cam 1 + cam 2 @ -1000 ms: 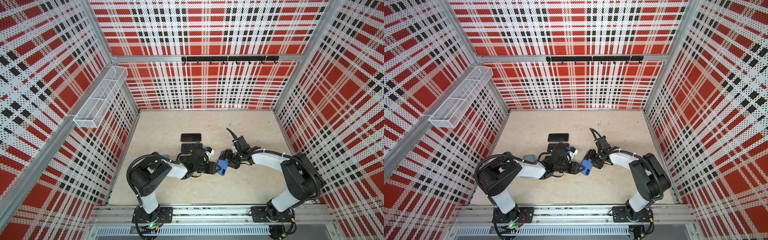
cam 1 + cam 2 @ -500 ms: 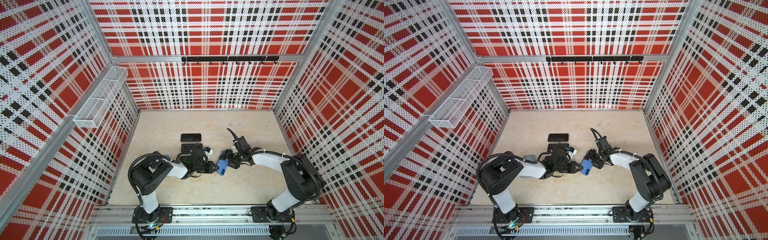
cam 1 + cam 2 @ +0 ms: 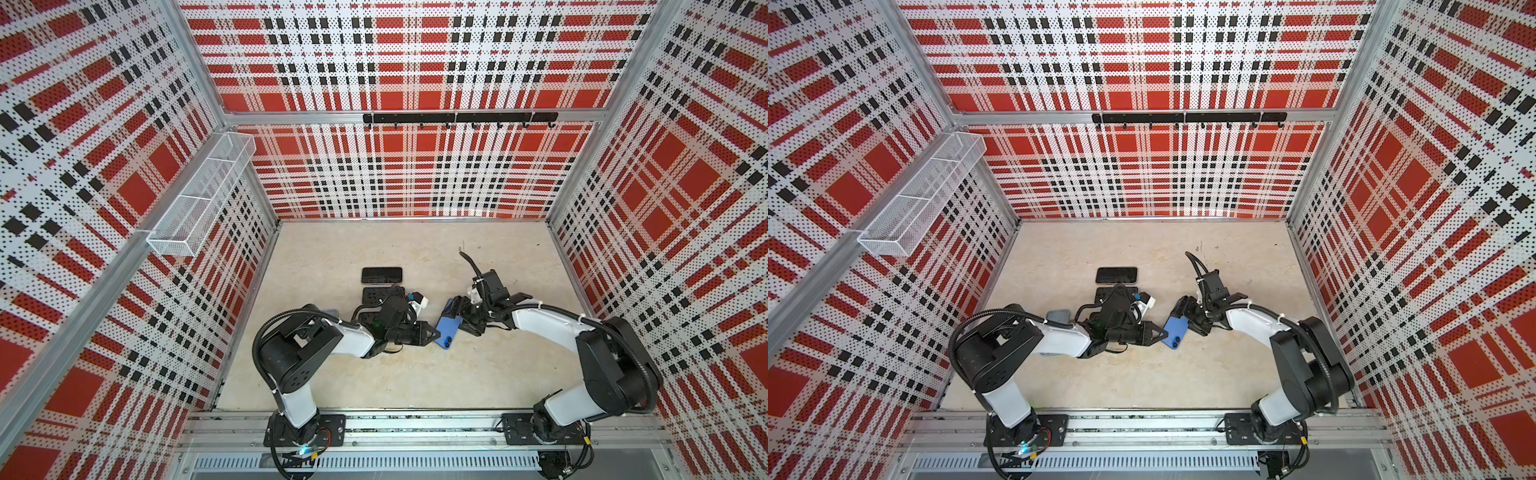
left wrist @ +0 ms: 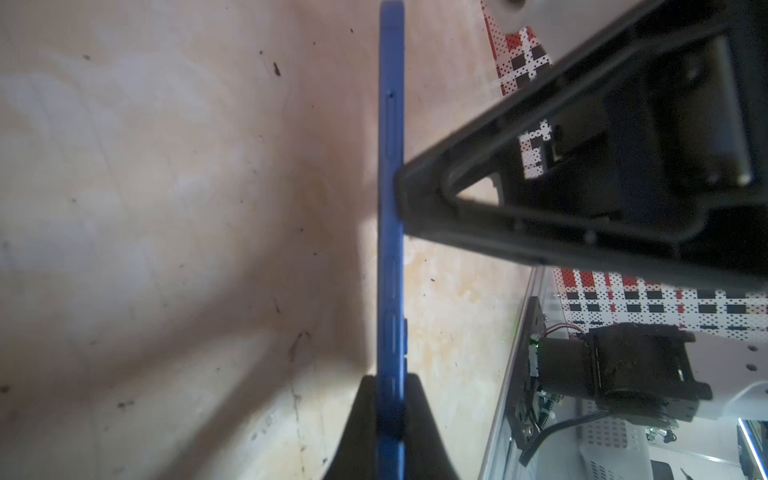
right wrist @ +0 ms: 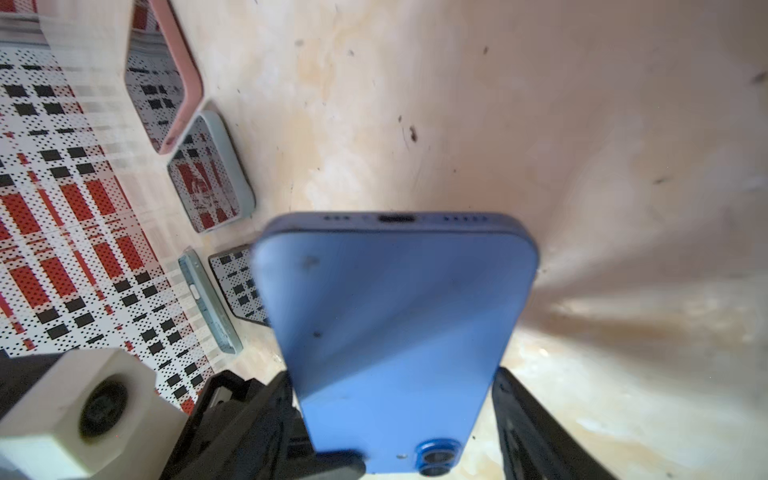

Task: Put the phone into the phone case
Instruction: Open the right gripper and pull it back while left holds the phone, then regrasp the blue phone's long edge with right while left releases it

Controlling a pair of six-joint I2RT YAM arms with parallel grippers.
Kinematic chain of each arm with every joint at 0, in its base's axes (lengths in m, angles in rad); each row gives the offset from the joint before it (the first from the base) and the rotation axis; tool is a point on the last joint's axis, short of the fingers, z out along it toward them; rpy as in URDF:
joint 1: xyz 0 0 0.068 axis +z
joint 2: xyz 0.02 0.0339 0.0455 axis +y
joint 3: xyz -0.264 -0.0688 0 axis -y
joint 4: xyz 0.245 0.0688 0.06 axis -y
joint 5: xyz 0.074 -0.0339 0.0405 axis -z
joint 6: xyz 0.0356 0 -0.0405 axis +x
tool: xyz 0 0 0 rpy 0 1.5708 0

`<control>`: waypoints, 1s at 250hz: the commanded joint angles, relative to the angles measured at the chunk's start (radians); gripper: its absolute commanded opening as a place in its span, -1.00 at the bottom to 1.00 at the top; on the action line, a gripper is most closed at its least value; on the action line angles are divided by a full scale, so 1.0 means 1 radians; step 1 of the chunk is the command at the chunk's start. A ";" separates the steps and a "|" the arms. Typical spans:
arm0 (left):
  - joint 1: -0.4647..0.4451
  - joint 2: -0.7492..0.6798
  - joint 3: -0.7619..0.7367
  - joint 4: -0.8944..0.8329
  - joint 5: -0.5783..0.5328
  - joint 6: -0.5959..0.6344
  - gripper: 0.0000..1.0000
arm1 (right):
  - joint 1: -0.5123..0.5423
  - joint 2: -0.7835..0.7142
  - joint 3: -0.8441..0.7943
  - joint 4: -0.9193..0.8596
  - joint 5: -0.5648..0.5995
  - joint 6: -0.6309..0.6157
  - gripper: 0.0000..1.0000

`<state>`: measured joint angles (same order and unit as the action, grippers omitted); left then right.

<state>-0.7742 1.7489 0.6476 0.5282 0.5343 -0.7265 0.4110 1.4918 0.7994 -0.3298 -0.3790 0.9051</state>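
Left gripper (image 3: 433, 332) has clamped onto blue phone (image 3: 447, 327) from 9 o'clock. Right gripper (image 3: 464, 319), 3 o'clock, straddles it wide (grip unclear). Thin edge pinch could let it pivot loose.

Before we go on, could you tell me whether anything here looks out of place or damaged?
Nothing looks spilled or broken. The one oddity is the blue phone. It is tilted, camera side up, and pinched across its thickness by the left gripper, with the right gripper straddling its sides. Its back shows a few small smudges.
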 commanded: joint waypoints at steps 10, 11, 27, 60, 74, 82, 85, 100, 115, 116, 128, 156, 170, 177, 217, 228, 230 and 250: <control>0.013 -0.061 0.020 -0.011 0.032 0.045 -1.00 | -0.072 -0.089 0.050 -0.092 0.033 -0.127 0.69; 0.014 -0.063 0.020 -0.013 0.033 0.046 -1.00 | -0.074 -0.091 0.050 -0.094 0.033 -0.130 0.70; 0.020 -0.084 0.026 -0.045 0.035 0.057 -1.00 | -0.105 -0.126 0.057 -0.119 0.018 -0.178 0.72; 0.025 -0.143 0.066 -0.172 0.024 0.084 -1.00 | -0.146 -0.212 0.073 -0.128 -0.055 -0.303 0.71; 0.027 -0.181 0.101 -0.277 0.011 0.106 -1.00 | -0.152 -0.249 0.084 -0.126 -0.093 -0.361 0.72; 0.028 -0.204 0.124 -0.338 0.010 0.122 -1.00 | -0.150 -0.268 0.091 -0.126 -0.125 -0.396 0.71; 0.028 -0.213 0.133 -0.362 0.012 0.131 -1.00 | -0.151 -0.275 0.095 -0.128 -0.137 -0.408 0.71; 0.035 -0.257 0.194 -0.508 0.022 0.175 -1.00 | -0.151 -0.302 0.118 -0.156 -0.178 -0.467 0.70; 0.049 -0.288 0.270 -0.688 0.019 0.232 -1.00 | -0.151 -0.322 0.134 -0.180 -0.225 -0.532 0.70; 0.050 -0.290 0.275 -0.701 0.019 0.235 -1.00 | -0.151 -0.321 0.135 -0.182 -0.228 -0.535 0.70; 0.065 -0.306 0.341 -0.854 0.023 0.292 -1.00 | -0.151 -0.330 0.149 -0.210 -0.276 -0.580 0.71; 0.122 -0.375 0.437 -1.085 -0.022 0.361 -1.00 | -0.150 -0.349 0.180 -0.279 -0.288 -0.648 0.70; 0.149 -0.428 0.456 -1.141 -0.081 0.386 -1.00 | -0.152 -0.356 0.197 -0.308 -0.256 -0.653 0.70; 0.160 -0.456 0.463 -1.166 -0.119 0.409 -1.00 | -0.154 -0.361 0.201 -0.313 -0.253 -0.648 0.70; 0.204 -0.548 0.493 -1.243 -0.339 0.545 -1.00 | -0.156 -0.369 0.243 -0.338 -0.213 -0.558 0.66; 0.202 -0.567 0.489 -1.241 -0.392 0.598 -1.00 | -0.158 -0.367 0.257 -0.346 -0.212 -0.534 0.65; 0.202 -0.571 0.487 -1.239 -0.400 0.610 -1.00 | -0.158 -0.366 0.259 -0.346 -0.212 -0.530 0.65; 0.190 -0.607 0.459 -1.201 -0.473 0.728 -1.00 | -0.161 -0.363 0.278 -0.353 -0.217 -0.486 0.64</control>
<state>-0.5728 1.1954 1.1076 -0.6720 0.2321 -0.2192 0.2573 1.1446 1.0271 -0.6647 -0.6022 0.3618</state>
